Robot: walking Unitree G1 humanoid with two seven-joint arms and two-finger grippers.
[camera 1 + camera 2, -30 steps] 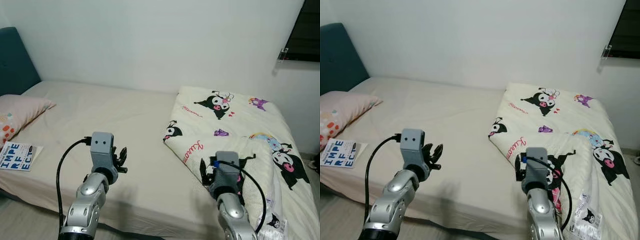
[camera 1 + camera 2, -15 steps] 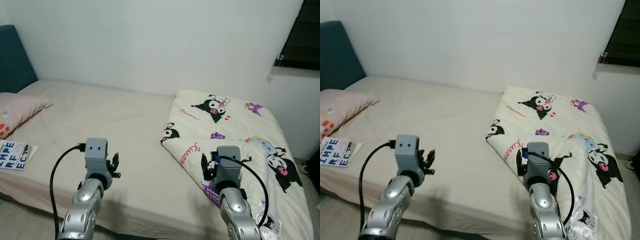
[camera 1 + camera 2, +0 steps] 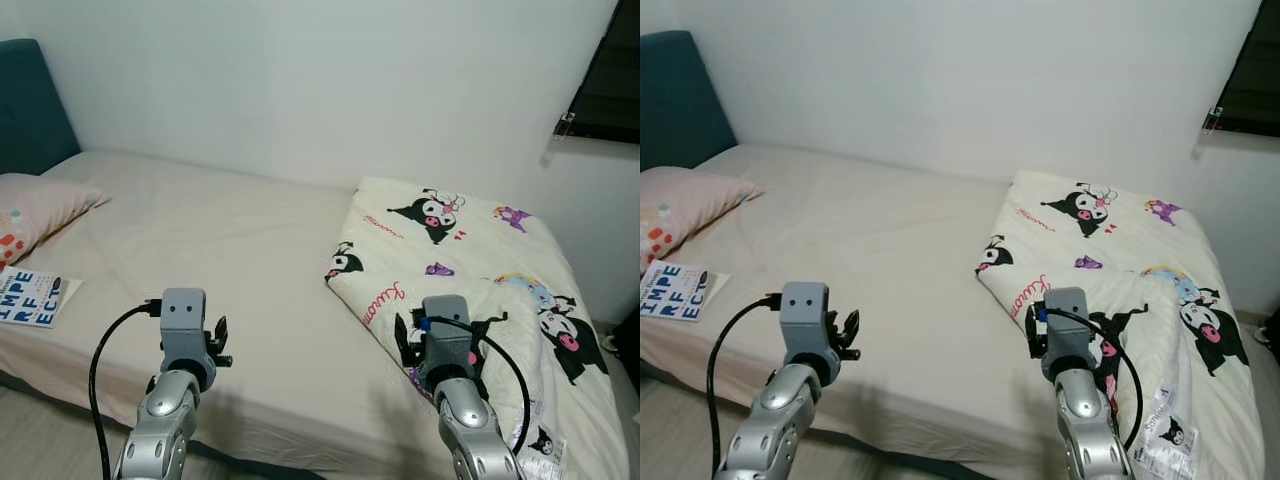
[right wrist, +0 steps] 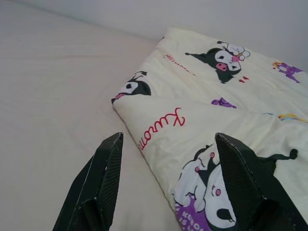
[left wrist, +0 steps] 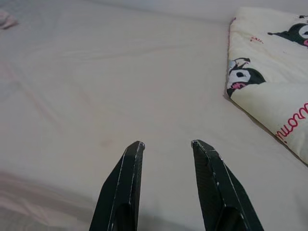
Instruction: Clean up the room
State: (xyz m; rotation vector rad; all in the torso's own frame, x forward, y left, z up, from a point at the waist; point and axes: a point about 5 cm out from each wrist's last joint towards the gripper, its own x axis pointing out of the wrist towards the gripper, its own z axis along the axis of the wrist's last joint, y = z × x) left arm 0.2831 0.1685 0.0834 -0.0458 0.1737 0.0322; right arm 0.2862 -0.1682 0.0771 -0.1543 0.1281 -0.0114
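Blanket [image 3: 470, 265]: folded, foot end of bed [image 3: 210, 240]. My right gripper [image 4: 168, 144] wide open just before its near fold; left gripper [image 5: 166, 144] narrowly open, empty. Advise grasping fold edge squarely.

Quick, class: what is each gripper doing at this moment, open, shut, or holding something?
Left gripper: open, holding nothing, above the bare bed sheet.
Right gripper: open wide, holding nothing, poised over the edge of the cartoon-print blanket.
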